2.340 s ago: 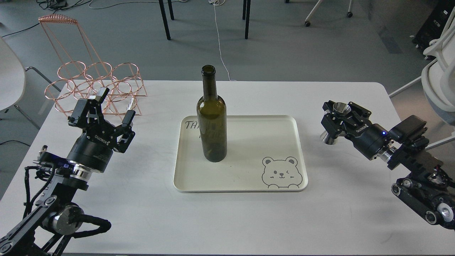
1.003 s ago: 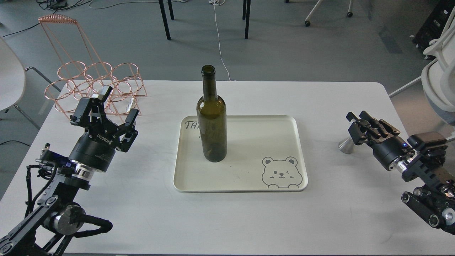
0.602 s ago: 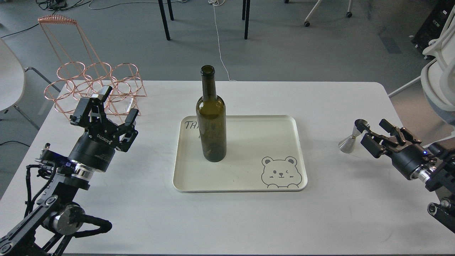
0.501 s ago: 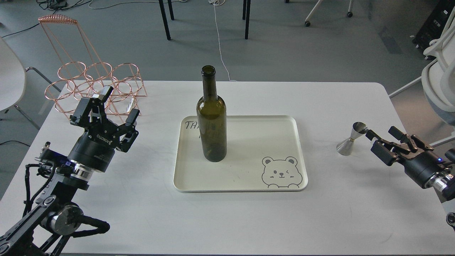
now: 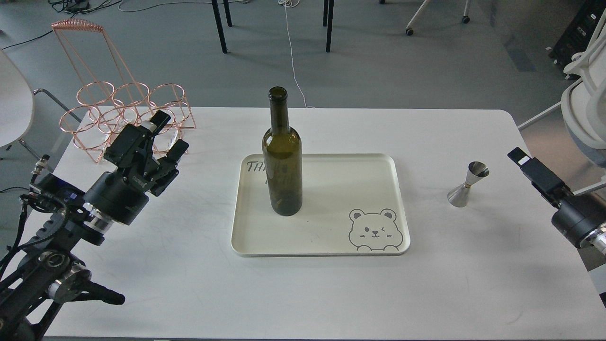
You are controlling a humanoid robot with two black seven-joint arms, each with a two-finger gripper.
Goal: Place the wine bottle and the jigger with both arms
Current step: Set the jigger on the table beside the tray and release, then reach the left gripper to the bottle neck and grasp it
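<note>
The wine bottle [image 5: 282, 161] stands upright on the left part of the cream tray [image 5: 331, 237]. The jigger [image 5: 467, 184] stands upright on the white table, to the right of the tray and apart from it. My left gripper [image 5: 168, 132] is open and empty, left of the bottle and just in front of the copper rack. My right gripper [image 5: 529, 166] is to the right of the jigger and apart from it. It shows as one dark bar seen edge-on, so its fingers cannot be told apart.
A copper wire bottle rack [image 5: 128, 111] stands at the table's back left corner, close behind my left gripper. A white chair [image 5: 584, 94] stands past the table's right edge. The tray has a bear drawing [image 5: 375, 229] at its front right.
My right gripper let go of the jigger, which now stands on the table, and drew back to the right. My left arm shifted and turned a little, still open.
</note>
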